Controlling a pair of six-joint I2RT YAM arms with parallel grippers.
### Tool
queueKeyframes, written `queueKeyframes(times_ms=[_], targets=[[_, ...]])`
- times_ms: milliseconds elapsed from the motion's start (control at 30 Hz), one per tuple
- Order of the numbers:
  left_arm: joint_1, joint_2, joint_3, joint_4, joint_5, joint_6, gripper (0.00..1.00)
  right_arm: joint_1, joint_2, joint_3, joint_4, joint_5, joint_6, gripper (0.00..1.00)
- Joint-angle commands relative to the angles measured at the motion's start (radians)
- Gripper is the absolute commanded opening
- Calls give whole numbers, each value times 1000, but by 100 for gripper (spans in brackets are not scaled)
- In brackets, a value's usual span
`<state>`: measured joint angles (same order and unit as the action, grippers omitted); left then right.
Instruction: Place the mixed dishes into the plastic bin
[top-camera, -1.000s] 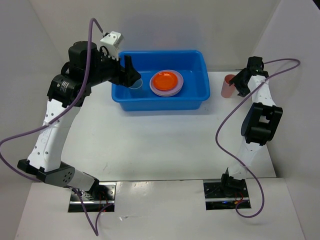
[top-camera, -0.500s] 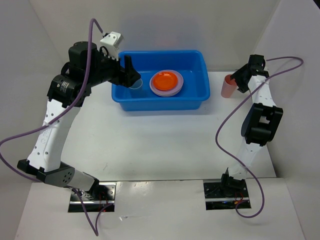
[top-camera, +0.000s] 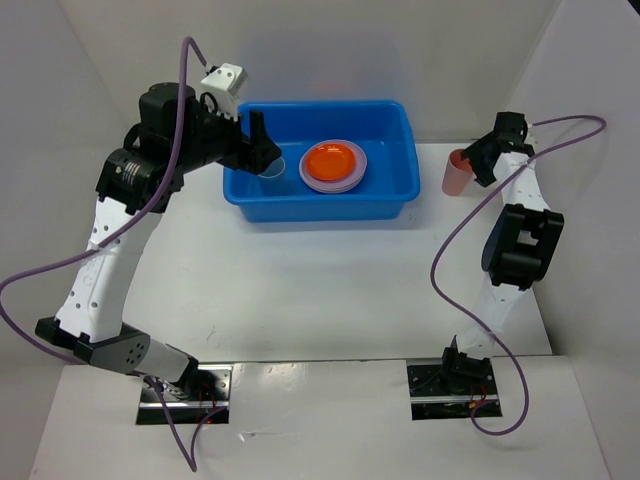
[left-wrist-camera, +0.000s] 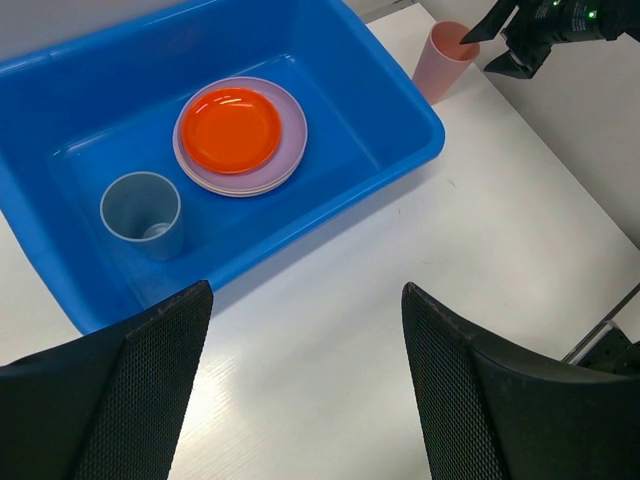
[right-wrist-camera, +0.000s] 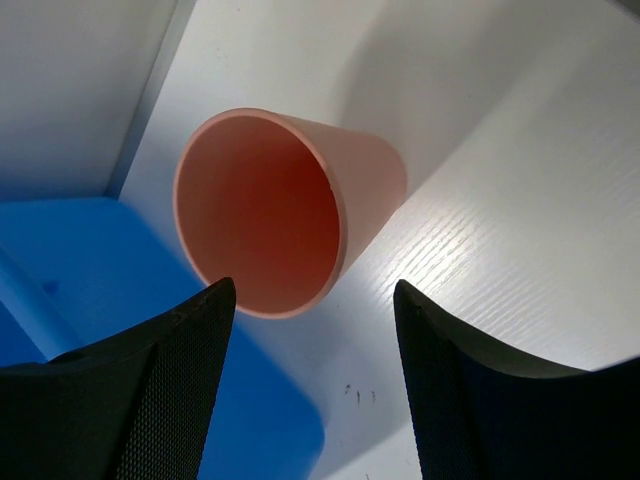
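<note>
The plastic bin (top-camera: 320, 207) stands at the back middle of the table. Inside it lies a stack of plates (top-camera: 333, 163), orange on top of lavender, and a light-blue cup (top-camera: 272, 168) stands upright at its left end. My left gripper (top-camera: 266, 150) hovers open and empty over that left end. In the left wrist view its fingers (left-wrist-camera: 120, 390) frame bare table in front of the bin (left-wrist-camera: 410, 120), with the plates (left-wrist-camera: 240, 135) and blue cup (left-wrist-camera: 142, 212) beyond. A salmon-pink cup (top-camera: 456, 173) stands right of the bin. My right gripper (top-camera: 480, 160) is open just to the right of it; the cup (right-wrist-camera: 270, 210) lies ahead of the fingertips (right-wrist-camera: 175, 370).
White walls close in the table at the back, left and right. The bin's right corner (right-wrist-camera: 110, 300) sits very near the salmon cup. Both arm bases are at the near edge, with purple cables looping beside each arm.
My right gripper has shifted slightly toward the salmon cup. My left gripper has opened a touch and stays over the bin's left end.
</note>
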<state>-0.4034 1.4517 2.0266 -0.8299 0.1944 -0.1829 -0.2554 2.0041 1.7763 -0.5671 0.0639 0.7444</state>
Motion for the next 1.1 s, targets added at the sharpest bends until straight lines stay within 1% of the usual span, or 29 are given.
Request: queueKeyframes(times_ms=[0, 33, 67, 167, 200, 233, 267, 300, 367, 433, 567, 600, 633, 733, 833, 933, 1067], targets=[[5, 10, -2, 25, -7, 19, 83, 5, 28, 2, 49, 39, 18, 70], [5, 19, -2, 25, -7, 19, 83, 5, 38, 2, 49, 48, 18, 70], [5, 19, -2, 25, -7, 19, 83, 5, 38, 12, 49, 48, 27, 67], [5, 29, -2, 25, -7, 19, 83, 5, 48, 12, 49, 48, 27, 64], [5, 29, -2, 25, -7, 19, 83, 5, 59, 12, 49, 48, 27, 60], [5, 29, -2, 25, -7, 19, 83, 5, 59, 12, 58, 48, 27, 60], [5, 38, -2, 25, -7, 19, 83, 5, 70, 12, 58, 48, 27, 56], [5, 38, -2, 25, -7, 19, 83, 5, 70, 12, 58, 48, 27, 49], [5, 38, -2, 25, -7, 19, 83, 5, 79, 12, 58, 48, 27, 44], [5, 38, -2, 25, -7, 19, 83, 14, 79, 21, 58, 48, 27, 35], [5, 38, -2, 25, -7, 19, 83, 15, 102, 51, 35, 48, 18, 24], [5, 38, -2, 25, -7, 19, 83, 15, 102, 51, 35, 48, 7, 20], [5, 38, -2, 25, -7, 19, 83, 15, 111, 64, 24, 48, 7, 12], [5, 38, -2, 25, -7, 28, 84, 15, 110, 92, -14, 48, -4, 1], [5, 38, -2, 25, -7, 28, 84, 15, 65, 101, -14, 48, -4, 1], [5, 38, -2, 25, -7, 28, 84, 33, -4, 147, -46, 76, -13, 1], [5, 38, -2, 25, -7, 28, 84, 80, -50, 320, -122, 122, -31, 1]])
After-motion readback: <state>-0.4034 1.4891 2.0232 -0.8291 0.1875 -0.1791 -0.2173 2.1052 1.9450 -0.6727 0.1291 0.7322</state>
